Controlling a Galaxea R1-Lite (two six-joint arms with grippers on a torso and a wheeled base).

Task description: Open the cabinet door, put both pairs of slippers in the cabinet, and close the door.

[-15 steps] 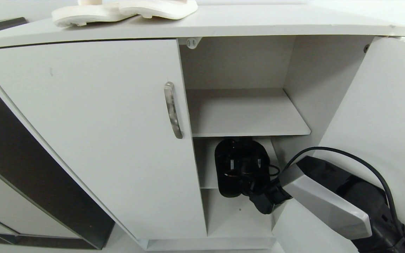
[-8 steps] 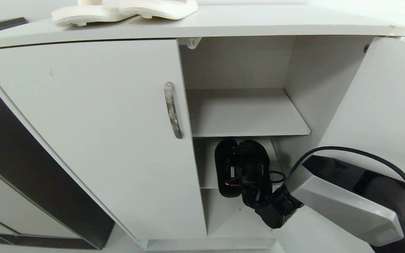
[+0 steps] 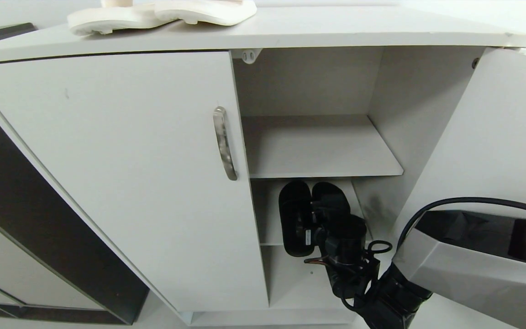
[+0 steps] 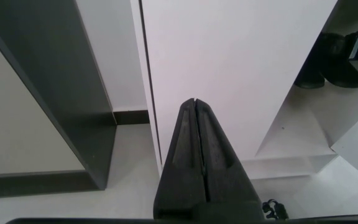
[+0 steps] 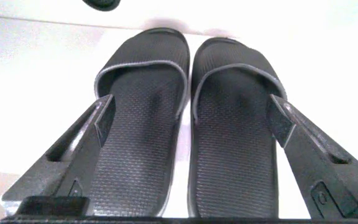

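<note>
Looking through the head view, I see the cabinet [image 3: 336, 34] with its right door [image 3: 496, 137] swung open and its left door [image 3: 121, 173] closed, the metal handle [image 3: 224, 144] at that door's inner edge. The black slippers [image 3: 296, 214] lie side by side on the lower shelf [image 3: 267, 214], under the upper shelf [image 3: 318, 146], with their heels over the front edge. My right claw [image 3: 336, 246] sits at the heel end of the pair, partly covering the slipper nearer the open door. The white slippers [image 3: 162, 13] rest on the cabinet top, above the closed door.

On the left wrist view, my left claw [image 4: 194, 106] has its fingers pressed flat together with nothing between them. It hangs low above the floor [image 4: 129, 149] in front of the left door [image 4: 229, 62]. The black slippers [image 4: 334, 59] show on their shelf past the door's edge.

On the right wrist view, my right claw [image 5: 190, 102] is spread wide, one of its fingers [image 5: 79, 149] at each outer side of the black slippers [image 5: 145, 124]. I cannot tell whether the fingers touch them.
</note>
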